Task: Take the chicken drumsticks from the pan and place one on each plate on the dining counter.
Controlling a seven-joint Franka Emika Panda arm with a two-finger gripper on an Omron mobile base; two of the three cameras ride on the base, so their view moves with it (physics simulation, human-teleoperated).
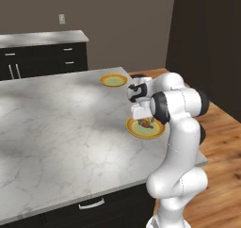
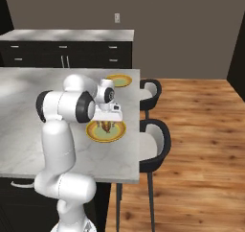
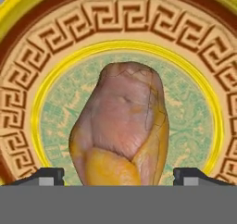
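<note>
The orange-golden chicken drumstick [image 3: 121,126] lies on the near plate [image 3: 55,38], which has a yellow-gold rim and a pale green centre. That plate [image 1: 134,130] [image 2: 93,134] sits by the right edge of the dining counter [image 1: 56,128]. My gripper [image 3: 118,177] hangs just above it, pointing down. Its fingertips [image 3: 46,177] stand on either side of the drumstick with a small gap at each side, so it is open. From the base the drumstick [image 1: 147,123] [image 2: 105,126] shows under the gripper [image 1: 141,116] [image 2: 107,118]. The second plate [image 1: 113,80] [image 2: 118,80] lies bare at the far corner. The pan and the other drumstick are out of view.
Two black stools [image 2: 152,89] [image 2: 154,145] stand against the counter's right side over the wood floor [image 2: 201,145]. Dark cabinets with a grey top [image 1: 42,57] run along the back wall. Most of the marble slab to the left of the plates is bare.
</note>
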